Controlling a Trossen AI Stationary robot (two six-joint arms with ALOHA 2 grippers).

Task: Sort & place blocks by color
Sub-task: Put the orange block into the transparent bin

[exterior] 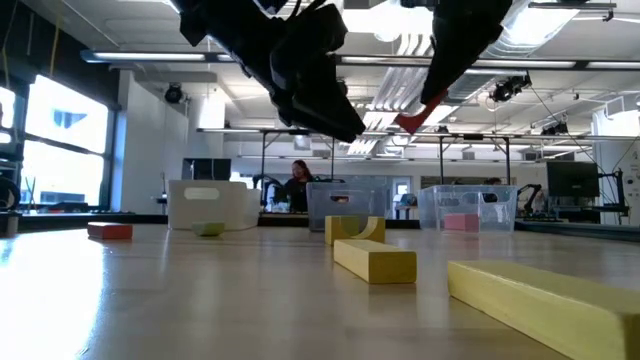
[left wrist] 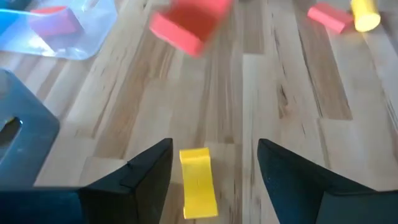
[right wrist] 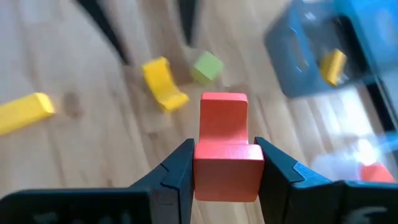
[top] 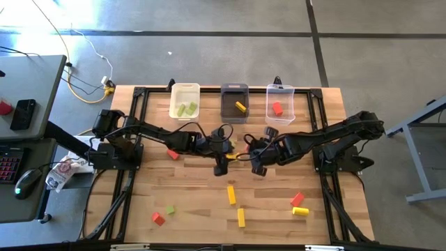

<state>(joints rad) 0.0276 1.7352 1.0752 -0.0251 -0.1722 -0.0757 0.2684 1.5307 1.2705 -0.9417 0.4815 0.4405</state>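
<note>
Along the near edge of the table (top: pixel 188 230) you still have loose blocks: a red block (top: pixel 159 219) and a green block (top: pixel 170 209) toward the near left corner, yellow bars (top: pixel 231 194) mid-edge. At mid-table your left gripper (top: pixel 221 167) hangs with jaws wide over a yellow arch (left wrist: pixel 198 182), lined up, I judge, to take it. Beside it your right gripper (right wrist: pixel 225 180) grips a red L-block (right wrist: pixel 225 155), lifted clear so it can travel. At the far edge the white bin (top: pixel 185 101) holds green, the grey bin (top: pixel 235 103) yellow, the clear bin (top: pixel 279 103) red, its likely goal.
</note>
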